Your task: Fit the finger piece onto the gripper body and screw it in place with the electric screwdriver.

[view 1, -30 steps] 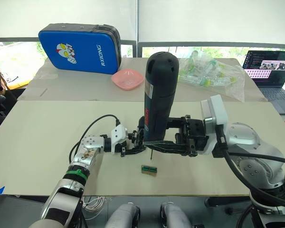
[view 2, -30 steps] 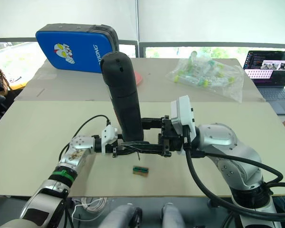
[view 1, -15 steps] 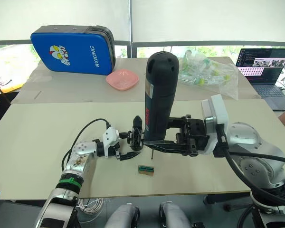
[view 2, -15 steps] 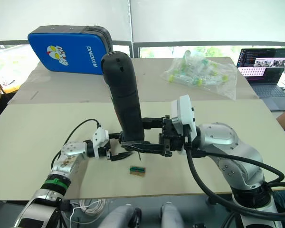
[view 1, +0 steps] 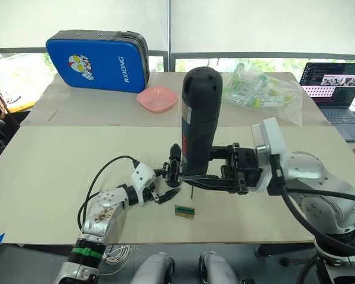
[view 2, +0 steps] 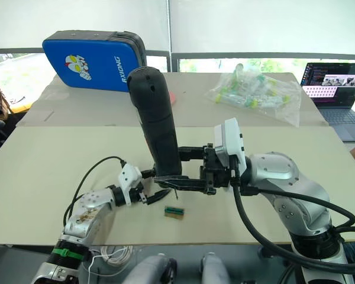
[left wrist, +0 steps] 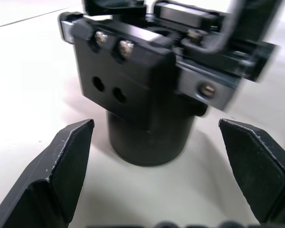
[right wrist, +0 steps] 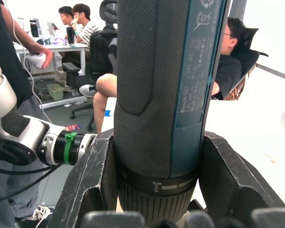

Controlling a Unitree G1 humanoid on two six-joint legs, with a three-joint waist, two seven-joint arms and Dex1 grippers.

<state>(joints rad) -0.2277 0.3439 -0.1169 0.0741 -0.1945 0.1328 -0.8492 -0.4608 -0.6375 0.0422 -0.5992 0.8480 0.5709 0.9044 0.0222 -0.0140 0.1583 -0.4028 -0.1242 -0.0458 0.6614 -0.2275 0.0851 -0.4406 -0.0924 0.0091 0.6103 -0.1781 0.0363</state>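
From the head camera, the right gripper (view 1: 192, 179) clamps the electric screwdriver (view 1: 198, 121) upright over the beige table (view 1: 59, 165), bit pointing down. The left gripper (view 1: 168, 186), fingers spread and empty, sits beside the gripper body (view 1: 175, 163); a small green part (view 1: 185, 211) lies just in front. The left wrist view shows the gripper body (left wrist: 142, 90) standing between parted fingers (left wrist: 61, 166). The right wrist view shows the fingers (right wrist: 92, 180) squeezing the screwdriver's barrel (right wrist: 166, 85).

An office or lab workroom: an open laptop (view 1: 334, 86) sits at the tabletop's (view 1: 59, 171) far right corner, under wide windows (view 1: 254, 26) with lowered blinds, while seated people (right wrist: 83, 28) work at desks with office chairs (right wrist: 107, 28).
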